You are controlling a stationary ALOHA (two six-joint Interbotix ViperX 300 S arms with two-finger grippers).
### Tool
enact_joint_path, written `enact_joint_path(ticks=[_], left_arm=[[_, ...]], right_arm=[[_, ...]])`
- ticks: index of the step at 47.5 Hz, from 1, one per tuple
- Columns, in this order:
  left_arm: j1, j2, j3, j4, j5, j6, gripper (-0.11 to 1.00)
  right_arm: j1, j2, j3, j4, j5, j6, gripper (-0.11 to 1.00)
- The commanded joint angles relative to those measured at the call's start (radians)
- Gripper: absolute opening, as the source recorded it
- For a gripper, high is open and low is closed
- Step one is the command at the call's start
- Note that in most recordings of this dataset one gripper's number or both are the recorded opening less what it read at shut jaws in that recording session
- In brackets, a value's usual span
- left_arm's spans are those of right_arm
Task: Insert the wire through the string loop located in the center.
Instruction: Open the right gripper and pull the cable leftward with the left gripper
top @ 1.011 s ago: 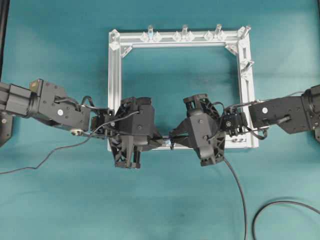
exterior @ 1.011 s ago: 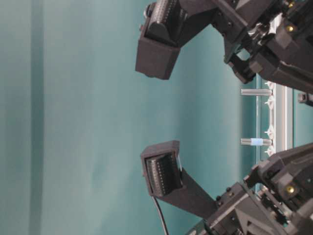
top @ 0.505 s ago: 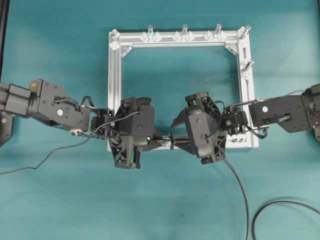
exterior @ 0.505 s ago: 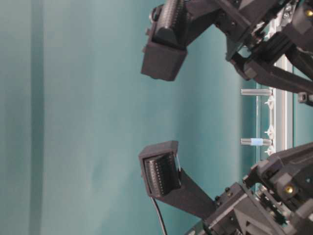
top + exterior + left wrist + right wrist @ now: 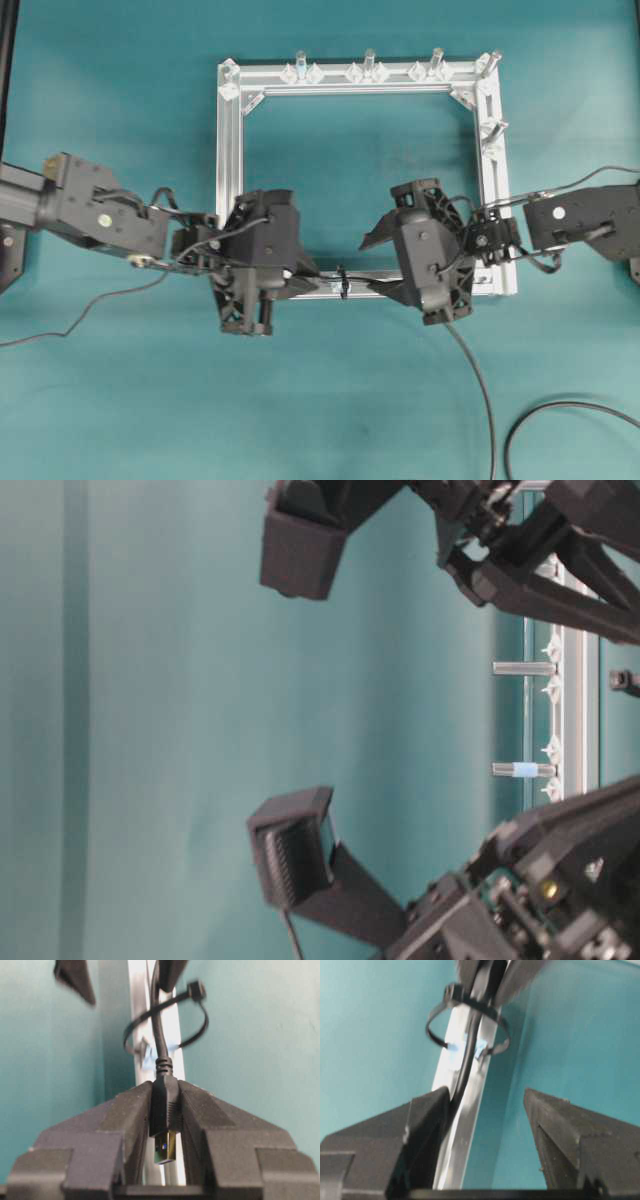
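Already the wire (image 5: 159,1035) runs through the string loop (image 5: 167,1020) on the frame's (image 5: 230,150) near bar. Its plug sits clamped between the left gripper's (image 5: 164,1125) closed fingers, just past the loop. On the loop's far side the right gripper (image 5: 487,1110) stands wide open, holding nothing, the near bar beneath it. Both grippers' fingertips show from overhead.

Both arms are matte black, built of boxy segments with small silver screws. Thin black cables loop along each wrist. The left hand (image 5: 300,283) and right hand (image 5: 375,265) have blocky, grainy black fingers (image 5: 110,1125).
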Motion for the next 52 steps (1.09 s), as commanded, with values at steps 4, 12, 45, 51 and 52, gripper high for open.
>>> enact_joint_path(ticks=[4,12,45,51,52], left_arm=[[0.006,-0.078,0.023,0.005,0.026,0.006,0.19],[0.005,-0.127,0.057,0.005,0.058,0.006,0.19],[0.005,-0.229,0.155,0.005,0.103,-0.002,0.17],[0.005,-0.261,0.183,0.005,0.121,-0.003,0.17],[0.006,-0.265,0.187,0.005,0.124,-0.003,0.17]], right_arm=[[-0.002,-0.049,0.014,0.0,0.002,-0.002,0.63],[-0.002,-0.075,0.037,-0.002,0.012,-0.002,0.63],[-0.002,-0.14,0.101,0.0,0.04,0.0,0.63],[-0.002,-0.149,0.11,0.0,0.04,0.0,0.63],[-0.002,-0.149,0.11,0.0,0.038,0.0,0.63]])
